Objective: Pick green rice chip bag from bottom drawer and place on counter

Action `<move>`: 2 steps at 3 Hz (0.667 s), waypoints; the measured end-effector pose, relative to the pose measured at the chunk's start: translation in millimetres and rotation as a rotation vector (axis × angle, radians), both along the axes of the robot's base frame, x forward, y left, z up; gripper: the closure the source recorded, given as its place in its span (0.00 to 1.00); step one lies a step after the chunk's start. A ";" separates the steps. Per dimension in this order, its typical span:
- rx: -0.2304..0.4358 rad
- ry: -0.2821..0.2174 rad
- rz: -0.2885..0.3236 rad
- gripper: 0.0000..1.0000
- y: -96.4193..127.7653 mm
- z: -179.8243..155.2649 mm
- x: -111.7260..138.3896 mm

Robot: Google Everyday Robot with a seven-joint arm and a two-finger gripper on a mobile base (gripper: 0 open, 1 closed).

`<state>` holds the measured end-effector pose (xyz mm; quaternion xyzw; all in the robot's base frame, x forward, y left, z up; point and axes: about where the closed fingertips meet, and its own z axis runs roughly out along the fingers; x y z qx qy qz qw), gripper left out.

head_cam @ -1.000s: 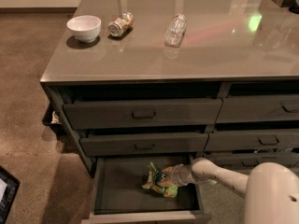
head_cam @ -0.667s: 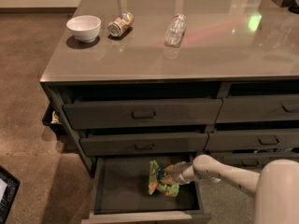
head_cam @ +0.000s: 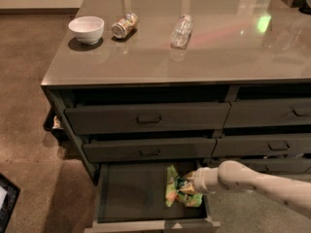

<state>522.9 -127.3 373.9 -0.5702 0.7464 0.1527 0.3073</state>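
The green rice chip bag is over the open bottom drawer, at its right side, crumpled and tipped up on edge. My gripper reaches in from the right on its white arm and is shut on the bag's right side, lifting it up out of the drawer. The bag hides most of the fingers. The counter tops the cabinet above, glossy grey-brown with light reflections.
On the counter's far left stand a white bowl, a tin can on its side and a clear plastic bottle on its side. The two handled drawers above the open one are closed. A dark object sits at the lower left on the floor.
The bag has been drawn up from lying flat to standing on edge in the gripper. The arm has shifted slightly right and up.
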 end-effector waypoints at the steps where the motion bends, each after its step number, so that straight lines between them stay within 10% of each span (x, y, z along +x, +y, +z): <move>1: -0.099 -0.038 -0.014 1.00 -30.3 68.7 -33.7; 2: -0.188 -0.111 -0.021 1.00 -50.9 138.8 -42.1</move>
